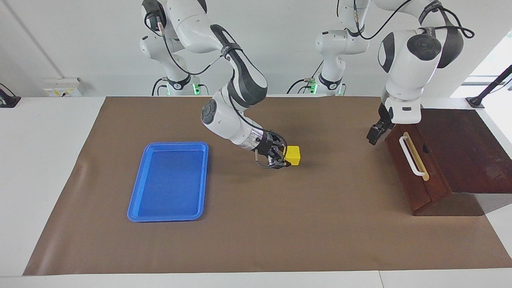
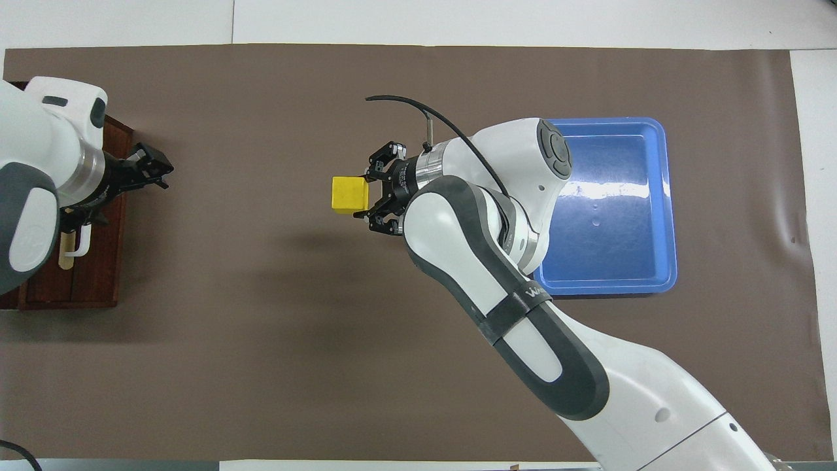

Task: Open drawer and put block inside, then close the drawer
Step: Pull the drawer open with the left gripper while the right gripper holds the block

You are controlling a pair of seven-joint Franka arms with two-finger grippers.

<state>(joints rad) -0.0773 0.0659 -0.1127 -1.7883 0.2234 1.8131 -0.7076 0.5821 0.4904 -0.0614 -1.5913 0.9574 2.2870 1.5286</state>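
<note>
The yellow block is over the middle of the brown mat, and my right gripper is shut on it, with a fingertip on either side. The block hangs well above the mat. The dark wooden drawer stands closed at the left arm's end of the table. Its white handle faces the middle. My left gripper hangs open in front of the drawer, higher than the handle, holding nothing.
A flat blue tray lies on the mat toward the right arm's end, partly covered by the right arm in the overhead view. The cabinet's dark top runs to the table's edge.
</note>
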